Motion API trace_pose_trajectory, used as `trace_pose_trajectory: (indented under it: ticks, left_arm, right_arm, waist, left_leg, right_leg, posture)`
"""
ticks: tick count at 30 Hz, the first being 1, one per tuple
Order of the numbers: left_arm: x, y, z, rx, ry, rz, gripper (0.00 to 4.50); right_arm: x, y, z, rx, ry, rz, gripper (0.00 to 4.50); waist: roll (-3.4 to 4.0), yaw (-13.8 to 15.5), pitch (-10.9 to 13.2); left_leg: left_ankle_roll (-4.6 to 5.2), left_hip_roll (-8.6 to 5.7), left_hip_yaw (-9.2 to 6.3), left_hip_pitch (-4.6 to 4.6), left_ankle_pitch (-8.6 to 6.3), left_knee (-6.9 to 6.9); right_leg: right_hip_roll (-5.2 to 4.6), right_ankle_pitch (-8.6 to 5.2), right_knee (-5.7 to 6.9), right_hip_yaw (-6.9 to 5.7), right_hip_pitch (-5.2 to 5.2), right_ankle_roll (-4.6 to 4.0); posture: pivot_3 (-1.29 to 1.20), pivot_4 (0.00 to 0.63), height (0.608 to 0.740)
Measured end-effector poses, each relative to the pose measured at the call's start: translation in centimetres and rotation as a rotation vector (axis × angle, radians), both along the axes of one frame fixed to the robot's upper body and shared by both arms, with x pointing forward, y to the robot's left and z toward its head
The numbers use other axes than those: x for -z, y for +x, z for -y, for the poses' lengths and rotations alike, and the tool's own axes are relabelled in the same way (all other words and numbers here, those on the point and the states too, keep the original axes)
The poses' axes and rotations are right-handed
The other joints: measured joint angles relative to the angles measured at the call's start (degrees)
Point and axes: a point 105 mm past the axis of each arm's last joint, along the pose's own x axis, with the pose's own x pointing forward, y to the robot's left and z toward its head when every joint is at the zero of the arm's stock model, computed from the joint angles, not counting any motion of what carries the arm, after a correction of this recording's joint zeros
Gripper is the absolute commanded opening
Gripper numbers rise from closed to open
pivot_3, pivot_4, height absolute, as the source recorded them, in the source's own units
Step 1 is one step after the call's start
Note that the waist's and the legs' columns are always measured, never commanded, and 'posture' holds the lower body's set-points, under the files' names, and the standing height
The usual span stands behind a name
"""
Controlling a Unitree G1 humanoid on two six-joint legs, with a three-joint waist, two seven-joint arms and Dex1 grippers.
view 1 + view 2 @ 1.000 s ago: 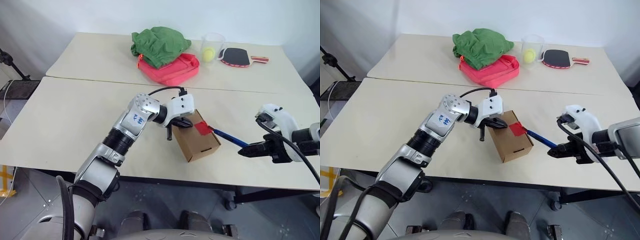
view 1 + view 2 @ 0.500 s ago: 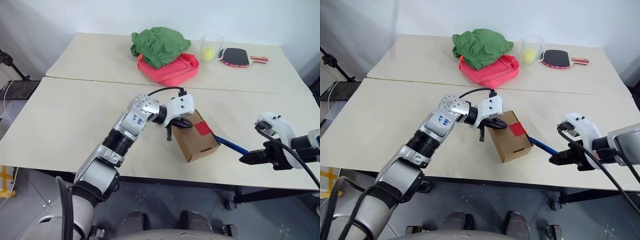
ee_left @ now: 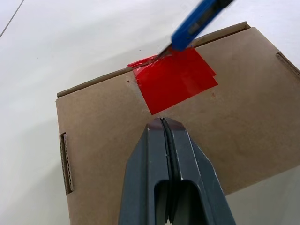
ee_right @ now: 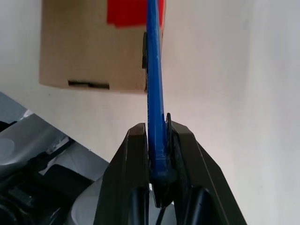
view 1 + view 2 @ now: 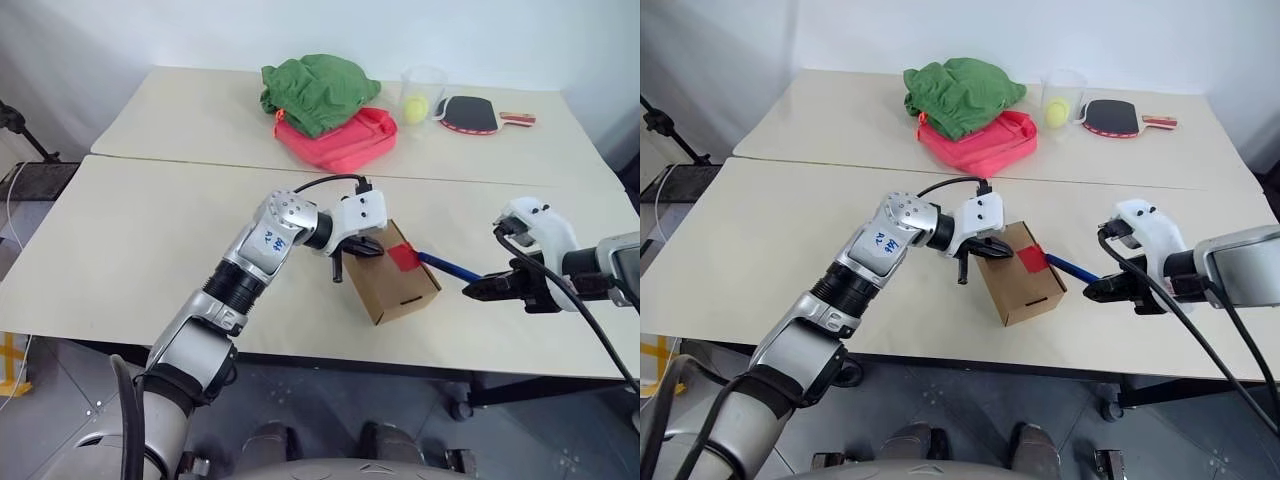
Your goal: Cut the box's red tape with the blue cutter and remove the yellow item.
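Note:
The brown box (image 5: 385,285) sits tilted near the table's front edge, with the red tape (image 5: 404,256) on its top at the far seam. My left gripper (image 5: 372,249) is shut, its tips (image 3: 162,123) resting on the box top just short of the tape (image 3: 176,77). My right gripper (image 5: 472,290) is shut on the blue cutter (image 5: 448,267). The cutter reaches leftward, and its tip touches the tape's edge at the flap seam (image 3: 164,52). In the right wrist view the cutter (image 4: 153,89) runs from the fingers toward the box (image 4: 89,51). The yellow item is in view.
On the far table lie a green cloth (image 5: 315,88) on a pink-red bag (image 5: 350,140), a clear cup (image 5: 424,92) with a yellow-green ball, and a paddle (image 5: 470,113). A seam divides the two tables. The front edge is close under the box.
Half a second ago my right gripper had dropped toward the front edge, the cutter tip off the tape. It has come back up and left, tip on the tape's edge. The left gripper stayed put.

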Motion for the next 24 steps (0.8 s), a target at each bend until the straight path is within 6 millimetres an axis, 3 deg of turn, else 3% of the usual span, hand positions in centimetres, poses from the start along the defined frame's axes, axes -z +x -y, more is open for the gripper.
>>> trace_pose_trajectory:
  ticks: [5,8,11,15,19,23,24]
  left_arm:
    - [-0.1,0.0,-0.1,-0.002,-0.017,-0.008,0.0]
    - [-0.2,-0.3,-0.5,0.006,-0.066,-0.053,0.0]
    - [-0.3,-0.7,-0.9,0.036,-0.11,-0.106,0.0]
    - [-0.7,-1.1,-2.2,0.075,-0.176,-0.151,0.0]
    - [-2.0,-1.1,-5.4,0.095,-0.224,-0.129,0.0]
    - [-1.7,-1.1,-8.1,0.059,-0.209,-0.126,0.0]
    - [-1.4,-1.0,-8.7,0.043,-0.2,-0.131,0.0]
  right_arm:
    - [-3.3,-1.7,1.2,-0.022,0.029,0.019,0.25]
    - [-4.6,-1.2,3.7,0.08,0.036,0.075,0.25]
    - [-4.4,-0.4,6.1,0.166,0.049,0.14,0.25]
    - [0.0,0.7,10.4,0.285,0.059,0.239,0.25]
    - [5.0,2.1,15.5,0.436,-0.001,0.457,0.25]
    - [7.2,3.1,18.1,0.524,-0.071,0.567,0.25]
    - [7.5,3.4,18.3,0.54,-0.075,0.591,0.6]
  waist:
    - [0.04,0.0,0.0]
    - [0.04,-0.1,0.0]
    - [0.0,0.0,0.0]
    - [-0.02,0.4,0.0]
    - [0.31,0.0,0.2]
    - [0.43,-0.7,0.2]
    - [0.44,-0.9,0.2]
  left_leg:
    - [0.04,0.01,0.01,-0.02,-0.04,-0.01]
    - [0.08,0.0,0.12,-0.02,-0.05,0.01]
    - [0.08,-0.02,0.17,-0.07,-0.05,0.01]
    - [0.1,-0.27,0.17,-0.31,-0.03,0.03]
    - [0.05,-0.33,0.66,-0.31,-0.02,-0.04]
    - [-0.03,-0.26,0.81,-0.04,0.03,-0.1]
    - [-0.04,-0.26,0.85,0.01,0.04,-0.11]
  right_leg:
    - [0.0,0.0,-0.06,0.0,0.0,0.0]
    - [-0.02,0.0,-0.16,0.04,0.01,0.0]
    - [0.0,0.01,-0.21,0.04,-0.01,0.01]
    - [0.04,0.05,-0.2,-0.04,-0.16,0.1]
    - [0.08,0.05,-0.25,0.05,-0.22,0.13]
    - [0.15,0.04,-0.15,0.16,-0.13,0.1]
    - [0.15,0.04,-0.13,0.22,-0.13,0.1]
  posture:
    - [0.0,0.15,0.74]
    - [0.0,0.15,0.74]
    - [0.0,0.15,0.74]
    - [0.0,0.15,0.74]
    - [0.0,0.15,0.74]
    - [0.0,0.15,0.74]
    - [0.0,0.15,0.74]
